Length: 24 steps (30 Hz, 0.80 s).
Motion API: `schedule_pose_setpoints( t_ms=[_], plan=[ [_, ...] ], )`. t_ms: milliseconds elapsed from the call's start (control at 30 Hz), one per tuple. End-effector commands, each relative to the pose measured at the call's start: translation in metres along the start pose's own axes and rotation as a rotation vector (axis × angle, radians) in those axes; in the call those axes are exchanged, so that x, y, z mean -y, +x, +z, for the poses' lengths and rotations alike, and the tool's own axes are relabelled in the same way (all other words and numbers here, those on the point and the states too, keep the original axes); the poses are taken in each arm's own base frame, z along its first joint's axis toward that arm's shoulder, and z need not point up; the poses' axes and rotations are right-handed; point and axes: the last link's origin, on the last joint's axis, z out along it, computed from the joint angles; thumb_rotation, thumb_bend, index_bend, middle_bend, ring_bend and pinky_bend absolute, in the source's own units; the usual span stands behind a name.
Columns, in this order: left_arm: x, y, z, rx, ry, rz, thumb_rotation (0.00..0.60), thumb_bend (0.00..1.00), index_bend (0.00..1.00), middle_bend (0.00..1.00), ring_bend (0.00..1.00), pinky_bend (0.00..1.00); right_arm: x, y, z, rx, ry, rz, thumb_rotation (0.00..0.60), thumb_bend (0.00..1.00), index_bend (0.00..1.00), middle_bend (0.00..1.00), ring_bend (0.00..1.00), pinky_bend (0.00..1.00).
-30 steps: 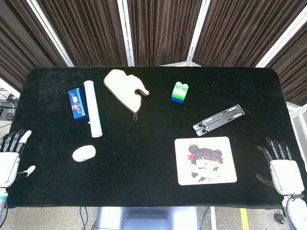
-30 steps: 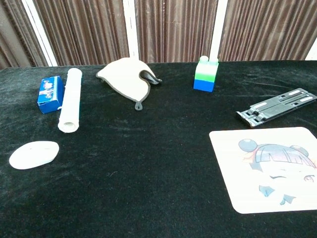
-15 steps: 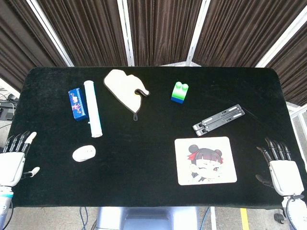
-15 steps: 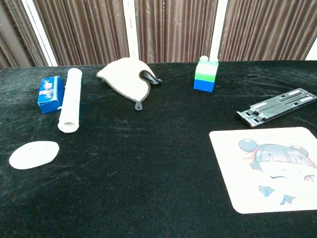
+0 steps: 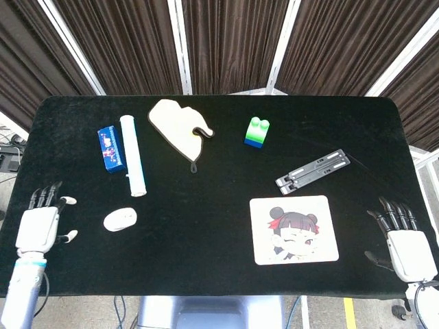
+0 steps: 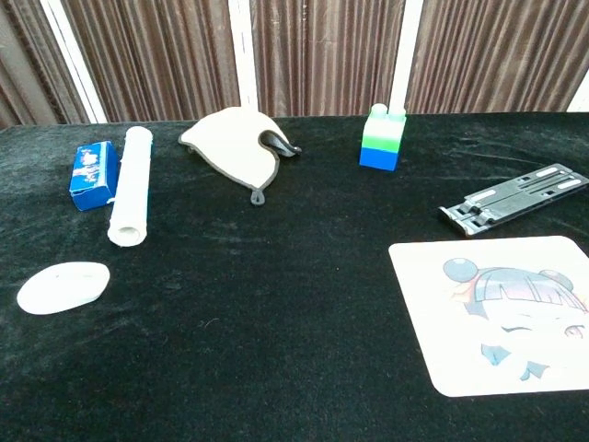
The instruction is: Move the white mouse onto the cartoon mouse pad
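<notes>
The white mouse (image 5: 120, 218) (image 6: 63, 285) lies on the black table near its front left. The cartoon mouse pad (image 5: 293, 229) (image 6: 502, 313) lies flat at the front right, with nothing on it. My left hand (image 5: 41, 223) hovers over the table's left edge, a short way left of the mouse, fingers spread and holding nothing. At the far right edge my right hand (image 5: 403, 241) is also open and empty, well right of the pad. Neither hand shows in the chest view.
A blue box (image 5: 110, 148) and a white tube (image 5: 133, 164) lie behind the mouse. Further back sit a beige oven mitt (image 5: 180, 127) and a green and blue block (image 5: 256, 131). A dark folding stand (image 5: 313, 171) lies just behind the pad.
My left hand has moved right and slightly forward over the table's edge, closer to the mouse. The right hand has barely moved. No object on the table has shifted.
</notes>
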Motion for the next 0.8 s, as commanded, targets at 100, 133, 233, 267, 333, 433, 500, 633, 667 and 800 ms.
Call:
schedule_pose_setpoints(
  t_ms=[100, 133, 233, 267, 333, 433, 500, 633, 667, 800],
  plan=[
    [-0.031, -0.013, 0.015, 0.069, 0.018, 0.011, 0.6, 0.12, 0.33, 0.0, 0.0, 0.0, 0.002, -0.001, -0.001, 0.006, 0.011, 0.002, 0.6, 0.03, 0.18, 0.0, 0.0, 0.0],
    [-0.036, -0.015, 0.017, 0.074, 0.024, 0.015, 0.6, 0.12, 0.33, 0.0, 0.0, 0.0, 0.002, -0.001, -0.001, 0.007, 0.011, 0.003, 0.6, 0.03, 0.18, 0.0, 0.0, 0.0],
    [-0.052, -0.019, 0.021, 0.09, 0.037, 0.024, 0.6, 0.12, 0.32, 0.0, 0.0, 0.0, 0.002, -0.001, -0.001, 0.011, 0.008, 0.006, 0.6, 0.03, 0.18, 0.0, 0.0, 0.0],
    [-0.055, -0.02, 0.022, 0.093, 0.041, 0.028, 0.6, 0.12, 0.31, 0.0, 0.0, 0.0, 0.002, -0.001, -0.001, 0.01, 0.008, 0.008, 0.6, 0.03, 0.18, 0.0, 0.0, 0.0],
    [-0.059, -0.022, 0.024, 0.098, 0.044, 0.031, 0.6, 0.13, 0.3, 0.0, 0.0, 0.0, 0.002, 0.0, -0.001, 0.009, 0.01, 0.009, 0.6, 0.03, 0.18, 0.0, 0.0, 0.0],
    [-0.066, -0.025, 0.026, 0.116, 0.046, 0.036, 0.6, 0.12, 0.28, 0.0, 0.0, 0.0, 0.003, 0.001, -0.001, 0.005, 0.013, 0.014, 0.6, 0.03, 0.18, 0.0, 0.0, 0.0],
    [-0.068, -0.027, 0.028, 0.122, 0.049, 0.043, 0.6, 0.12, 0.27, 0.0, 0.0, 0.0, 0.003, 0.001, -0.002, 0.005, 0.014, 0.017, 0.6, 0.03, 0.18, 0.0, 0.0, 0.0],
    [-0.075, -0.034, 0.034, 0.141, 0.05, 0.064, 0.6, 0.12, 0.27, 0.0, 0.0, 0.0, 0.002, 0.002, -0.003, 0.004, 0.015, 0.026, 0.6, 0.03, 0.18, 0.0, 0.0, 0.0],
    [-0.077, -0.035, 0.035, 0.146, 0.05, 0.068, 0.6, 0.13, 0.27, 0.0, 0.0, 0.0, 0.002, 0.002, -0.003, 0.005, 0.015, 0.028, 0.6, 0.03, 0.18, 0.0, 0.0, 0.0],
    [-0.084, -0.042, 0.04, 0.162, 0.05, 0.075, 0.6, 0.12, 0.27, 0.0, 0.0, 0.0, 0.002, 0.003, -0.002, 0.005, 0.013, 0.034, 0.6, 0.03, 0.18, 0.0, 0.0, 0.0]
  ],
)
